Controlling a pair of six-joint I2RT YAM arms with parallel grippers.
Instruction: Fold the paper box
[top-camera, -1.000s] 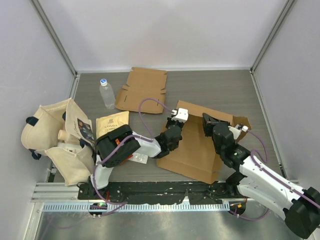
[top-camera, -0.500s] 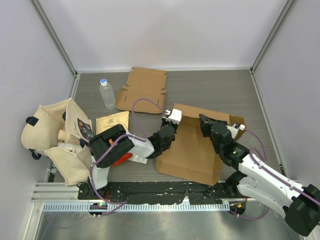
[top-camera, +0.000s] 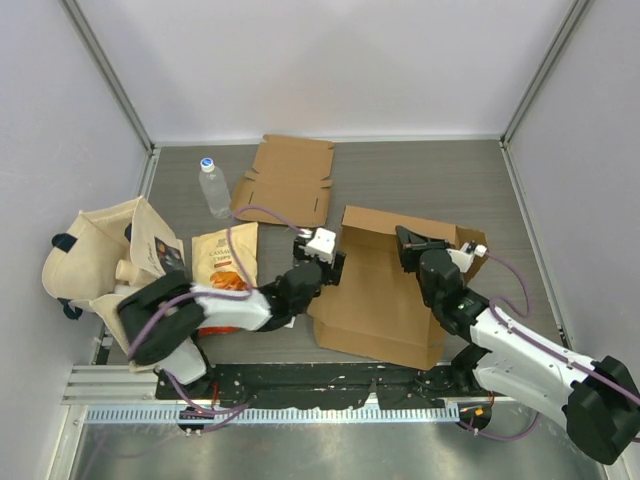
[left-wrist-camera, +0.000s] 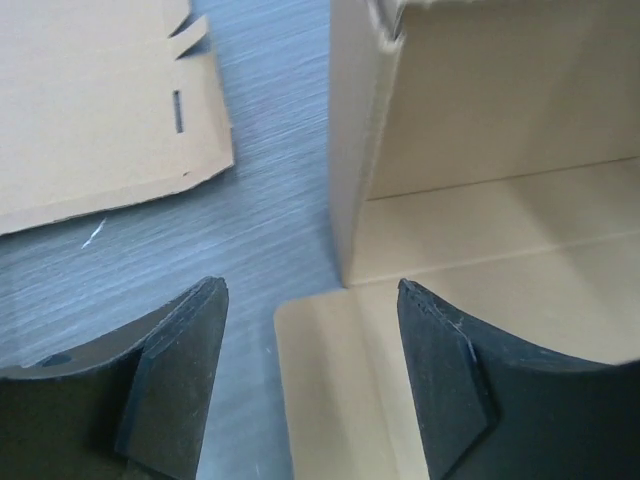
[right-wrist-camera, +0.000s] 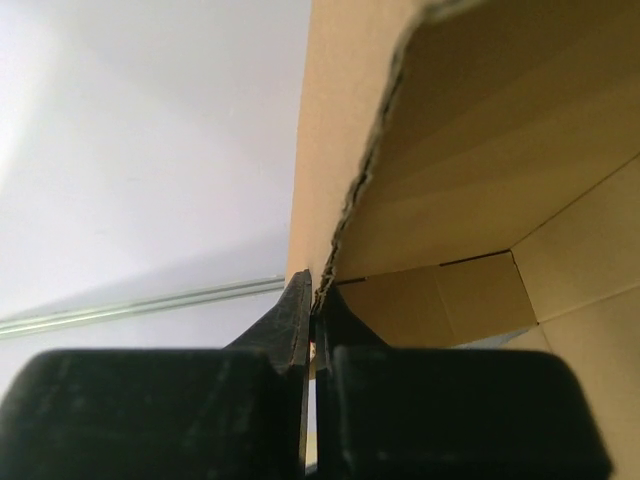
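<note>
The paper box (top-camera: 375, 295) is brown cardboard, partly raised, lying at centre right of the table. My right gripper (top-camera: 410, 243) is shut on the top edge of its back wall; in the right wrist view the jaws (right-wrist-camera: 318, 292) pinch that ragged edge of the box (right-wrist-camera: 480, 150). My left gripper (top-camera: 337, 265) sits at the box's left side, open and holding nothing. In the left wrist view its fingers (left-wrist-camera: 175, 380) spread wide around the gripper midpoint (left-wrist-camera: 310, 290), over a flat flap of the box (left-wrist-camera: 480, 200) and bare table.
A second flat cardboard sheet (top-camera: 285, 180) lies at the back, also seen in the left wrist view (left-wrist-camera: 90, 100). A water bottle (top-camera: 213, 187), a snack bag (top-camera: 225, 258) and a cloth tote bag (top-camera: 100, 270) sit at left. Walls enclose the table.
My left gripper has opened, let go of the box's left wall and drawn back to the left, its arm swinging lower. The box shifted slightly left; the right gripper keeps its grip.
</note>
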